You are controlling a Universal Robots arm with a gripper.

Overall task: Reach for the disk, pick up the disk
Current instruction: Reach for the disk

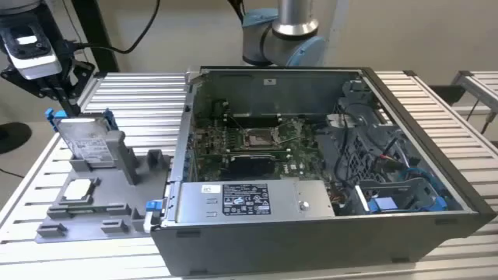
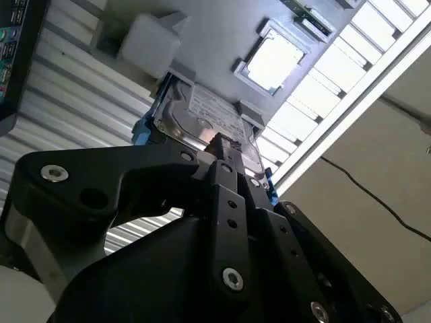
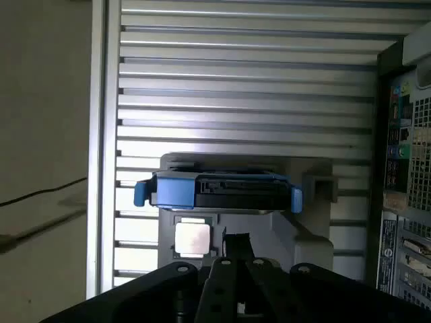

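A robotics lab or workshop: an opened computer [image 1: 311, 251] lies on a slatted aluminium table [image 1: 140, 87], beside a grey parts fixture [image 1: 101, 204], with the arm's base [image 1: 280, 41] at its far edge.

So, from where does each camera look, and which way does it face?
Exterior view: off the arm, above the slatted table, facing down at the open grey computer case; the arm and its black gripper show.
Second wrist view: on the wrist, facing past the gripper at the flat silver-grey metal disk with blue side rails.
First wrist view: on the wrist, facing the disk's edge past the gripper.
Both wrist views share the disk.
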